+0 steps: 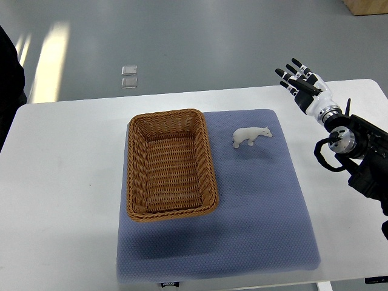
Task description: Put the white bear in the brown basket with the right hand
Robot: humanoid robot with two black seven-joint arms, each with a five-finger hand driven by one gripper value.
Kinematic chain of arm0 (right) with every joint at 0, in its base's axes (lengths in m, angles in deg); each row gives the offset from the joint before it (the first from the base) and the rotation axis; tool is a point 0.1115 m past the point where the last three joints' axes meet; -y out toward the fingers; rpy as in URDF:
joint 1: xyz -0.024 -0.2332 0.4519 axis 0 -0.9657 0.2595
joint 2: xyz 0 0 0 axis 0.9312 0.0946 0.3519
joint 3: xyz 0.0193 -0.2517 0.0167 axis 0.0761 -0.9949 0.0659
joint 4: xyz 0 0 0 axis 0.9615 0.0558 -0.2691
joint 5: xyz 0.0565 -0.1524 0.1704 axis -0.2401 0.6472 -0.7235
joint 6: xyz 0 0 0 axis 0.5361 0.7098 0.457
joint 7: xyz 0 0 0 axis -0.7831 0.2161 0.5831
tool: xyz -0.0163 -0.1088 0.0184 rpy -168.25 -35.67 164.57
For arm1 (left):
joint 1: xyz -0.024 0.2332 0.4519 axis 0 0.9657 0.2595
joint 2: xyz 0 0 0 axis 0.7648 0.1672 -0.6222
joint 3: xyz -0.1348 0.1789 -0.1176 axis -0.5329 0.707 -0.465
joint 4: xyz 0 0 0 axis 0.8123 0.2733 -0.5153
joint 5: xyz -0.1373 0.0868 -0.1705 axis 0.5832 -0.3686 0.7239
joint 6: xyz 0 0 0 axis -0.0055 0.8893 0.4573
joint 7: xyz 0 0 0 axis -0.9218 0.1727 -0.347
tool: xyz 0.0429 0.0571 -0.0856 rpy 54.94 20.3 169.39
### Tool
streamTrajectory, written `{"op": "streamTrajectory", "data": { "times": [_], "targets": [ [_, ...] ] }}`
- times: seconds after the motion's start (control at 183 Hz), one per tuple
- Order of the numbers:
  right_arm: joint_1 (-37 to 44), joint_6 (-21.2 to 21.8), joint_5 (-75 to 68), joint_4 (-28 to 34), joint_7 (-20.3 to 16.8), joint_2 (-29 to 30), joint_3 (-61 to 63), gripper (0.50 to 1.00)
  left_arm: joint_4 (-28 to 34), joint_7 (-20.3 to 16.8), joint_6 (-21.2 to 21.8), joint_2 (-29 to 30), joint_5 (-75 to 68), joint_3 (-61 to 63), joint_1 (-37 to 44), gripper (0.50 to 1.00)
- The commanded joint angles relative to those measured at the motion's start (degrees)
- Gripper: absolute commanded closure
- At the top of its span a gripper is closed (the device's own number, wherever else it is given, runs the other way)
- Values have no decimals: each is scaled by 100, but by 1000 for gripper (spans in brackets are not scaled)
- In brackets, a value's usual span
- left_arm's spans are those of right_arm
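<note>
The right hand (301, 83) hovers with fingers spread and empty, well apart from the white bear (250, 136) standing beside the brown basket (171, 163).

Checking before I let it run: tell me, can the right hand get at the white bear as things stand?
Probably yes. The right hand hangs open off the mat's far right corner, and the white bear stands alone on the blue mat, with nothing between them.
</note>
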Motion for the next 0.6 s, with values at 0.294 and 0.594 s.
{"op": "streamTrajectory", "data": {
  "times": [0.294,0.594],
  "targets": [
    [-8,0,9,0,0,0,-9,568,-2,0,0,0,-1,0,0,500],
    [-8,53,35,0,9,0,-26,568,7,0,0,0,-1,-9,0,500]
  ]
}}
